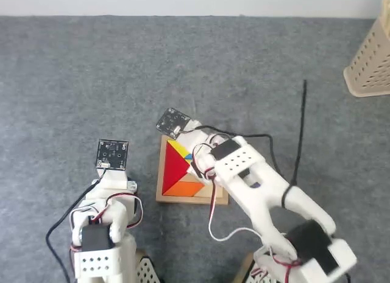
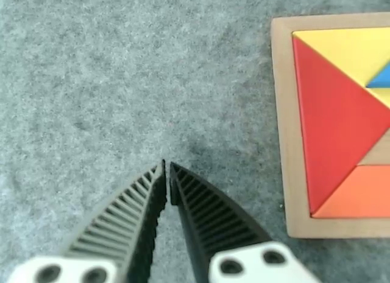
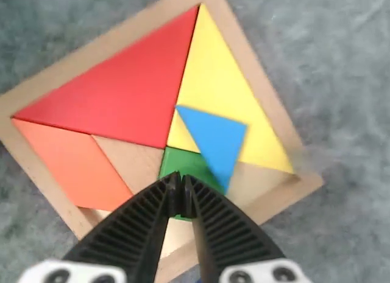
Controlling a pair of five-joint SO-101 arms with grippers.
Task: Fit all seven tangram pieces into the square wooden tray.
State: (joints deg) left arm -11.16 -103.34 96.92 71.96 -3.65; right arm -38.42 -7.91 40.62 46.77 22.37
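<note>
The square wooden tray (image 3: 265, 100) lies on grey carpet and holds a red triangle (image 3: 128, 94), a yellow triangle (image 3: 213, 82), an orange parallelogram (image 3: 73, 161) and a green piece (image 3: 186, 164). A small blue triangle (image 3: 216, 140) lies askew, overlapping the yellow and green pieces. Bare tray floor shows beside the green piece. My right gripper (image 3: 181, 179) is shut, tips down at the green piece. In the high view the right arm (image 1: 244, 167) covers the tray's (image 1: 161, 173) right half. My left gripper (image 2: 167, 167) is shut over bare carpet, left of the tray (image 2: 281, 112).
A beige perforated basket (image 1: 372, 58) stands at the far right corner. A black cable (image 1: 300, 131) runs across the carpet right of the tray. The left arm (image 1: 109, 192) stands beside the tray's left edge.
</note>
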